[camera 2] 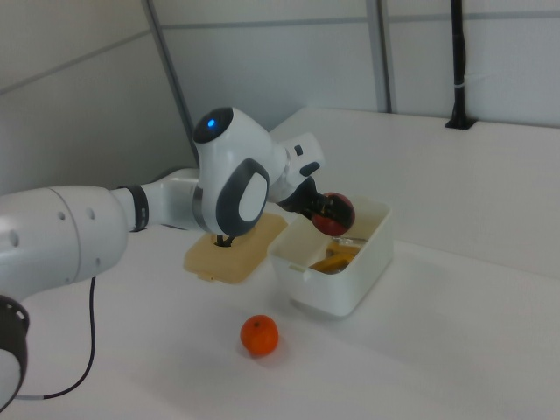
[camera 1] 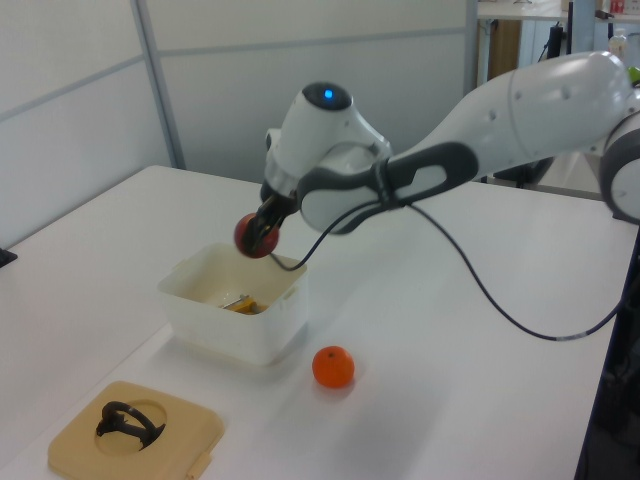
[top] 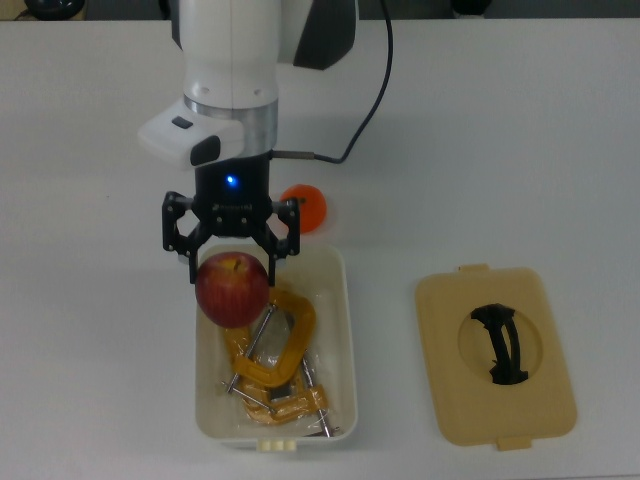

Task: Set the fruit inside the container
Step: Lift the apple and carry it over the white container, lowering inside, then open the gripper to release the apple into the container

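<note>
White counter (top: 520,130), matte and plain, with pale wall panels behind it in both side views.

Listed from the top view's left to the top view's right:

1. End effector (top: 232,262): fingers closed on the apple, gripping it at its two sides, wrist tilted off straight down.
2. Apple (top: 232,289): dark red with yellowish patches near the stalk hollow, round, glossy, stalk end up. Held in the air over the upper-left corner of the container, above the rim in the left view and the right view. Judged: the coming move turns on this relation, since the apple hangs directly over the box's opening and needs only lowering and release.
3. Container (top: 338,330): white rectangular box with rounded corners and cream latch tabs on its short ends, long axis running up and down in the top view. Directly beneath the end effector.
4. Clamp (top: 270,365): yellow-orange metal, lying inside the container; the apple would likely settle on or beside it.
5. Tangerine (top: 308,205): bright orange, smaller than the apple, resting on the counter just beyond the container's far short end, partly hidden by the arm.
6. Lid (top: 495,355): flat, tan, black handle, lying well apart from the container.
</note>
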Robot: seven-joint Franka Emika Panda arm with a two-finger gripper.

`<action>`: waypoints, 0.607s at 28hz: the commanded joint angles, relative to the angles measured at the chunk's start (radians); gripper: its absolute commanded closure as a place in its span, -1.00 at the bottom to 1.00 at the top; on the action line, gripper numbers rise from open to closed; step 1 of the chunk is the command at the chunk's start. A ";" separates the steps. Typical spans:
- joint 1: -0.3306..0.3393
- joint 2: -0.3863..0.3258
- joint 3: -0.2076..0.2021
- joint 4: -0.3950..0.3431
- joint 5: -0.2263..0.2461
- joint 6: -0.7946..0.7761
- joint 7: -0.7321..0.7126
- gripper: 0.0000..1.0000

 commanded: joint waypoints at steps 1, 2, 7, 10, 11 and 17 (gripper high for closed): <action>0.009 0.006 -0.006 0.032 0.003 0.020 0.096 -1.00; 0.009 0.005 -0.006 0.032 0.003 0.015 0.111 -1.00; 0.014 -0.027 -0.006 0.028 0.006 -0.117 0.162 -1.00; 0.016 -0.067 -0.003 0.028 0.012 -0.268 0.157 -1.00; 0.016 -0.078 0.002 0.027 0.017 -0.317 0.154 -1.00; 0.014 -0.144 0.034 0.016 0.086 -0.661 -0.019 -1.00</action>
